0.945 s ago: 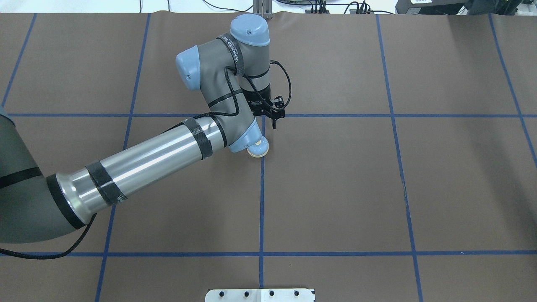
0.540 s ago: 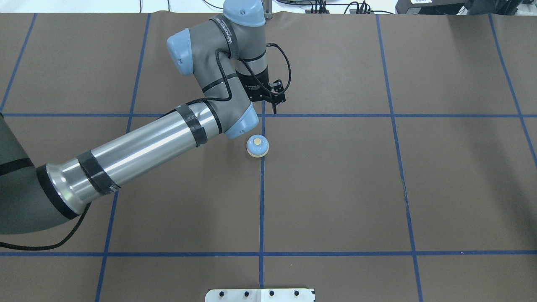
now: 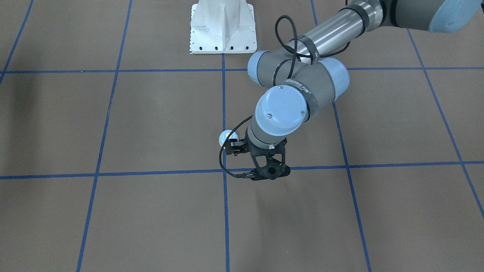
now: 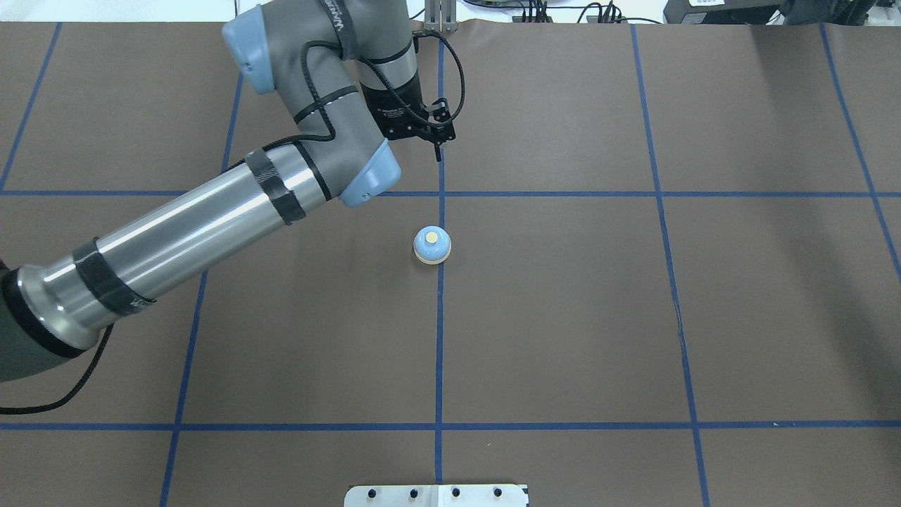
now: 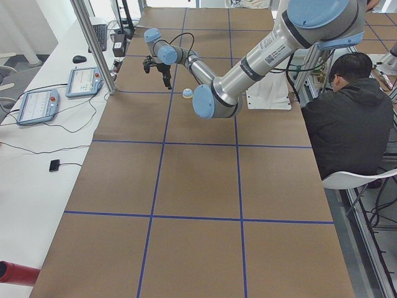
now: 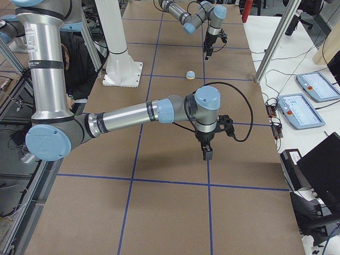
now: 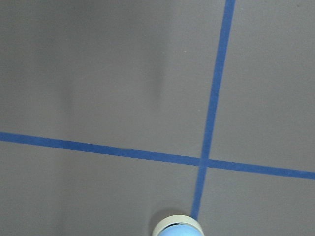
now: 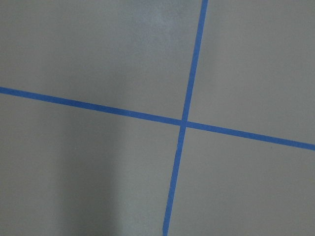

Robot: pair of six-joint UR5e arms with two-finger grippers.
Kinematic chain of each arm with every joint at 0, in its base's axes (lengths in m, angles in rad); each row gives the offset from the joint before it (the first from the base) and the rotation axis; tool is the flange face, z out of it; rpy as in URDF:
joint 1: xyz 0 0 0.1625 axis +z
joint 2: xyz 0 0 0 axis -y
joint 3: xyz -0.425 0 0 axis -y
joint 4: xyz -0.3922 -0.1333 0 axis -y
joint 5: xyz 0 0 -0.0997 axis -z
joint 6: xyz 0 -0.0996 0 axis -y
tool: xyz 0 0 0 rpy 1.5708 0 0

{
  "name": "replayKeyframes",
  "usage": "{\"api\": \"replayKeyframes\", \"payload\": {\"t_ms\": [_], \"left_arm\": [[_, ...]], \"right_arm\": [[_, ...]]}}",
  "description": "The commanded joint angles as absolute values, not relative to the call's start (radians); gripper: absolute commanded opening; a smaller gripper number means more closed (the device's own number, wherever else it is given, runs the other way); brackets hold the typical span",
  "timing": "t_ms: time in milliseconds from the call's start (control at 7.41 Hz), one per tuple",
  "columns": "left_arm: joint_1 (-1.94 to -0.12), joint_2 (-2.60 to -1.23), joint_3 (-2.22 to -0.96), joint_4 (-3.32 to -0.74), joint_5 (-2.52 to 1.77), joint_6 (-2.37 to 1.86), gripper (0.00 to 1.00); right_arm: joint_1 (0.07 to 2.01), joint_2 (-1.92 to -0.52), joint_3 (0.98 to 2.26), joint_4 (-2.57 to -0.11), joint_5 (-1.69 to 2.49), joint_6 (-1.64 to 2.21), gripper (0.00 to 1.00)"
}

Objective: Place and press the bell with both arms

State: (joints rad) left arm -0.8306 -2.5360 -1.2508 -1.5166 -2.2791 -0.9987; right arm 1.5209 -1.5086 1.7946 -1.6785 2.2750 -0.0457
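The light-blue bell [image 4: 431,245] with its cream button stands alone on the brown table, on a blue tape line. It also shows in the front view [image 3: 226,136], partly behind a cable, in both side views [image 5: 187,93] [image 6: 189,75], and at the bottom edge of the left wrist view [image 7: 177,228]. My left gripper [image 4: 438,153] [image 3: 269,174] hangs above the table beyond the bell, apart from it; its fingers are open and empty. My right gripper [image 6: 205,155] shows only in the right side view, over bare table far from the bell; I cannot tell whether it is open.
The white bolted pedestal [image 3: 223,26] [image 4: 436,495] stands at the robot's edge of the table. A seated person [image 5: 341,112] is beside it. Teach pendants [image 5: 37,102] [image 6: 303,109] lie on the white side bench. Blue tape lines [image 8: 184,123] divide the table into squares.
My left arm has drawn back and away from the bell toward the far side of the table, uncovering it. The bell has stayed in place.
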Motion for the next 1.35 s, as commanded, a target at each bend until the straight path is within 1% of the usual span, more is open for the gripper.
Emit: {"api": "replayKeyframes", "payload": {"t_ms": [0,135,270,405,540,675,945,1215], "left_arm": [[-0.943,-2.317,-1.463,-1.428,-2.276,-0.727,1.0],[-1.007,-2.195,-1.535,-1.428,-2.276,-0.586,1.0],[-1.078,-2.086,-1.598,-1.428,-2.276,-0.457,1.0],[-1.153,-2.007,-1.652,-1.434,-2.263,-0.383,1.0],[-1.229,-1.943,-1.686,-1.437,-2.266,-0.282,1.0],[-1.293,-1.887,-1.701,-1.437,-2.263,-0.153,1.0],[-1.424,-1.748,-1.697,-1.44,-2.266,0.108,1.0],[-1.572,-1.63,-1.701,-1.46,-2.27,0.265,1.0]], "right_arm": [[1.519,-1.509,1.796,-1.681,2.339,-0.02,1.0],[1.519,-1.509,1.805,-1.675,2.385,0.071,1.0],[1.514,-1.511,1.821,-1.617,2.396,0.084,1.0],[1.499,-1.516,1.822,-1.541,2.41,0.092,1.0],[1.433,-1.497,1.825,-1.526,2.413,0.206,1.0],[1.393,-1.438,1.827,-1.513,2.414,0.292,1.0],[1.283,-1.381,1.864,-1.476,2.37,0.488,0.99],[1.134,-1.239,1.858,-1.463,2.288,0.651,0.99]]}}
